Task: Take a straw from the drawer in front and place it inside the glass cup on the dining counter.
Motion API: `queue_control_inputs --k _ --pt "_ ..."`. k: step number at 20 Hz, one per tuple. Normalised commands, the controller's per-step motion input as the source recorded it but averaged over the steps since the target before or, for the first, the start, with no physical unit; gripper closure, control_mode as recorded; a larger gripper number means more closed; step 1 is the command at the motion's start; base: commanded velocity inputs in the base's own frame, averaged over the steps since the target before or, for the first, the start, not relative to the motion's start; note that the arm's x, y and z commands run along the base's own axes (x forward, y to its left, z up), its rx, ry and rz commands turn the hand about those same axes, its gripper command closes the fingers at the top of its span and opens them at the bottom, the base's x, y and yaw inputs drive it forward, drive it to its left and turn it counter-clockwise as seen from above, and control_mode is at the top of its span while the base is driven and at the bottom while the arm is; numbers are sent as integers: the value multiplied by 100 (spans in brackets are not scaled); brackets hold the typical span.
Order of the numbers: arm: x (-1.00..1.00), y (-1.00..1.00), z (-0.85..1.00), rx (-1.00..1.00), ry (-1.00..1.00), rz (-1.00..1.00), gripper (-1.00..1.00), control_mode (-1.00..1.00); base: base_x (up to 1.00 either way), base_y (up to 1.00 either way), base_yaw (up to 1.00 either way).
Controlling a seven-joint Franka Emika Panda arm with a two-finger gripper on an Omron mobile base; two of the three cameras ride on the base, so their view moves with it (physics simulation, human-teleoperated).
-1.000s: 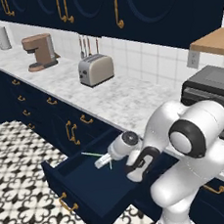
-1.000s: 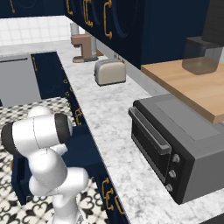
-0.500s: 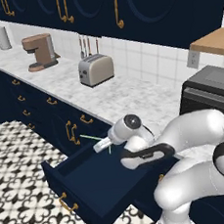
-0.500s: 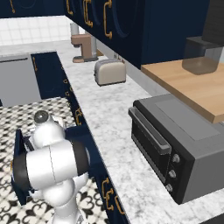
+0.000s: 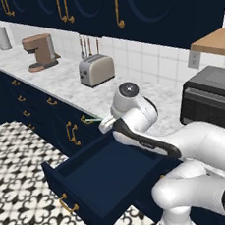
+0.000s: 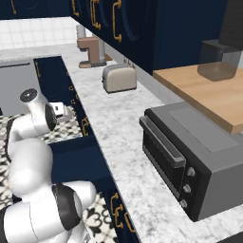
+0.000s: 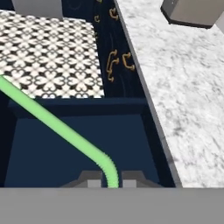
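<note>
hand view shows pincer (image 7: 112, 183) pinching straw (image 7: 57, 127) above open drawer (image 5: 104, 177).

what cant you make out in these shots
- The straw: its far end is cut off by the hand view's left edge.
- The tool: a grey band along the hand view's bottom edge covers most of both fingers.
- The drawer: the arm hides its back right corner in the left base view.
</note>
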Motion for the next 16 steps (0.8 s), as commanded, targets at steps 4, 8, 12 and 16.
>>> queue_control_inputs --k 4,8,12,16 --pt "-72 -83 4 -1 0 -9 100 -100 0 0 0" --pt "-36 -61 0 7 18 -11 100 -100 0 0 0" --pt "-2 -22 0 7 24 -16 100 -100 0 0 0" --pt "-5 0 -2 0 15 -15 100 -100 0 0 0"
